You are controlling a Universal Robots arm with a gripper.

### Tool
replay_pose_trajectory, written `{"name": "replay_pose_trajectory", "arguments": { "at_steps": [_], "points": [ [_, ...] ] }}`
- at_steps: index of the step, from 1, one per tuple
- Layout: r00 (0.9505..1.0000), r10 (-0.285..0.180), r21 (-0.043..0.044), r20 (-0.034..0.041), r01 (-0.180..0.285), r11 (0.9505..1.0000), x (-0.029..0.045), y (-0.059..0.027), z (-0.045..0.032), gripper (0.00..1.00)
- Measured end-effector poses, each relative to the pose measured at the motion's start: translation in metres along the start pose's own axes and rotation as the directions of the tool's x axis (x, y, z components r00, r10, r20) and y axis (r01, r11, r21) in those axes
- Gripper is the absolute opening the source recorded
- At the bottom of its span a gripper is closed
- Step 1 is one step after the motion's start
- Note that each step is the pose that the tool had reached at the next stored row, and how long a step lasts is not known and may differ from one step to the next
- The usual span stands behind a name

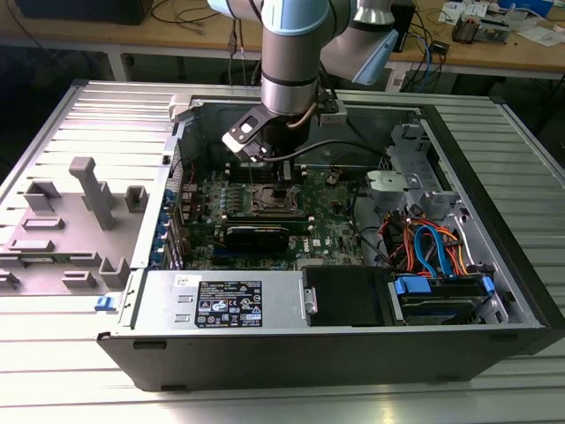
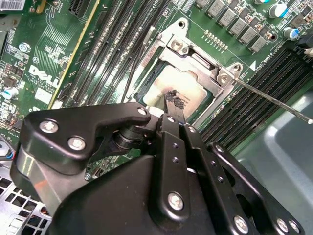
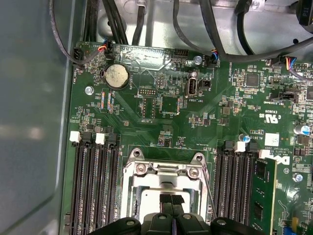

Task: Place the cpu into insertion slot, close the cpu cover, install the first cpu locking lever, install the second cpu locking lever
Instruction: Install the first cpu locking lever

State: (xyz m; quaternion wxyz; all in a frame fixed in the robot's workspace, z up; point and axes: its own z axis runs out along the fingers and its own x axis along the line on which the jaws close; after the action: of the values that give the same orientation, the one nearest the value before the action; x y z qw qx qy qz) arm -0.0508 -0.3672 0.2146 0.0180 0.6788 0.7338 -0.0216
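— Silvery-grey beneath the pincer, meaning the cpu?
— Yes. Lies flat in the insertion slot, straight under the tips.
— Touching it?
— Cannot tell; very close at least.
— And the pincer itself?
— Narrow, tips side by side, almost together. Points straight down into the open computer case in the exterior view.
— Cpu cover?
— Looks down, framing the cpu just beyond the tips in the second wrist view.
— Levers?
— One thin locking lever, slanting away from the pincer off a cover corner, across the black memory slots. Lifted or flat, cannot tell.
— Around that?
— Green motherboard, spreading out on every side of the pincer.
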Motion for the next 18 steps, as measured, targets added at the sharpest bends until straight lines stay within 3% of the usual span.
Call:
{"name": "replay_pose_trajectory", "arguments": {
  "at_steps": [11, 18],
  "points": [
    [1.0, 0.0, 0.0, 0.0, 0.0, 1.0, -0.0006, 0.0, -0.0096, 0.11],
    [1.0, 0.0, 0.0, 0.0, 0.0, 1.0, -0.0009, -0.0001, -0.0113, 0.11]
  ]
}}
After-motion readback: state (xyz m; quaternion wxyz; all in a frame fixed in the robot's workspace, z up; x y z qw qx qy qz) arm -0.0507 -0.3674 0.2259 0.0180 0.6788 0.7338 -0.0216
